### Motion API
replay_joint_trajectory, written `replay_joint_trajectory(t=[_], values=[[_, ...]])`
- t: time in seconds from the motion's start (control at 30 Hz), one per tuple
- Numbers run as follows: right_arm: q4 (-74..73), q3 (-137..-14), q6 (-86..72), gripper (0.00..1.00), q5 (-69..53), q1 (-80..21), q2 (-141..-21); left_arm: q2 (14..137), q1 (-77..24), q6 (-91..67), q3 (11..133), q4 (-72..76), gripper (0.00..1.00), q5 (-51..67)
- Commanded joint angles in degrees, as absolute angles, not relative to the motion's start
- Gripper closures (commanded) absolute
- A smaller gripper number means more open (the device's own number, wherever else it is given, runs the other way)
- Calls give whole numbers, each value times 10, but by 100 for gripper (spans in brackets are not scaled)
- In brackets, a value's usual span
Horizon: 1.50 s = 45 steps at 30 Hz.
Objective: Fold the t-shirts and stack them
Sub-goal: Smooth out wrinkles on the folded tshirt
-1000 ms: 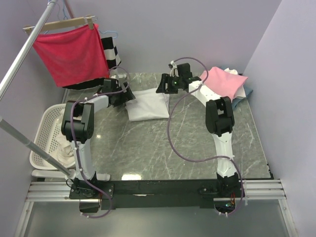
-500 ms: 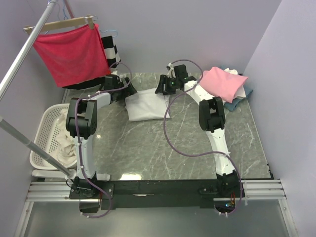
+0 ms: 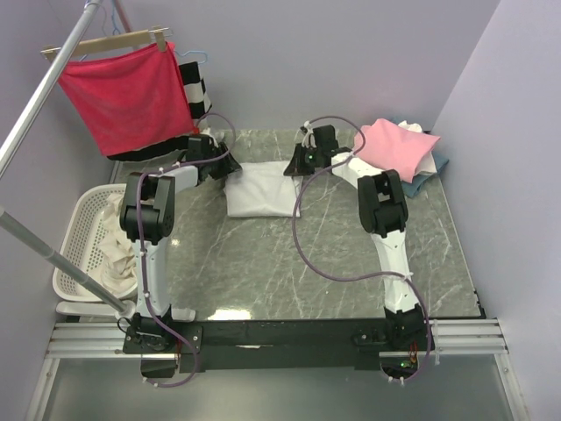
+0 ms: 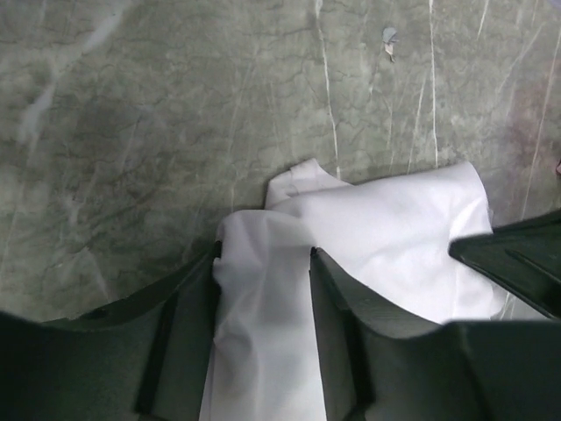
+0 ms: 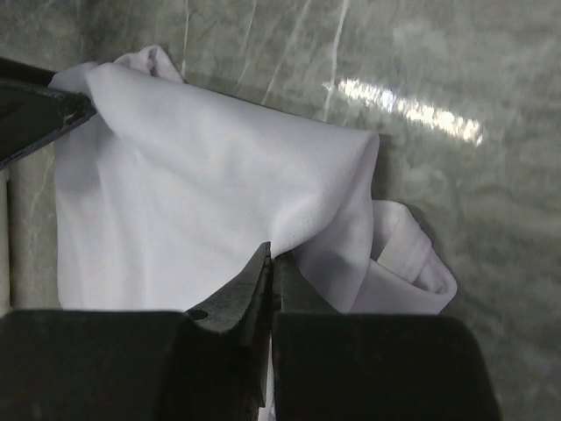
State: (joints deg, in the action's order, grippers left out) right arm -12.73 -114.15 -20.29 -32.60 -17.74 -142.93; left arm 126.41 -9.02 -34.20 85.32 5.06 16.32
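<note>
While right pincer (image 5: 270,259) pinches white t-shirt (image 3: 260,191) at far edge, back of bench (image 3: 289,263), left pincer (image 4: 263,285) straddles opposite corner, jaws part-open. Fold step in hand. Next: left must clamp.

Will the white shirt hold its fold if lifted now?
Probably not: the white t-shirt creases softly where the right gripper pinches it, so it should droop. It looks thin, likely light. On the smooth table, pushing may bunch it.

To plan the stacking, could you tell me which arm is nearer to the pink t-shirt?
Right. The right arm pinches the right end of the white t-shirt, just left of the pink t-shirt; the left arm is at the opposite end.
</note>
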Motion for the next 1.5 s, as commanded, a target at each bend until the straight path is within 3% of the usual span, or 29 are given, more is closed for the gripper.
replay_joint_trajectory(t=[0.0,0.47,1.03,1.07,1.1,1.2,1.3,1.47], values=[[-30,-1045,-203,100,-313,-170,-1312,1256,-93,-338,874,69,51,196],[61,-829,-216,100,-275,-168,-1172,1255,-95,-331,920,75,48,300],[79,-758,-240,100,-105,-166,-1158,1353,-101,-306,1014,6,45,294],[67,-773,-239,96,-108,-166,-1168,1357,-101,-306,1019,4,43,294],[64,-779,-237,81,-120,-166,-1172,1358,-101,-305,1021,1,36,292],[75,-769,-238,53,-127,-166,-1163,1347,-100,-304,1011,6,23,280],[105,-732,-237,44,-125,-166,-1124,1318,-98,-302,991,18,13,266],[78,-712,-221,38,-108,-166,-1075,1289,-98,-293,982,9,9,273]])
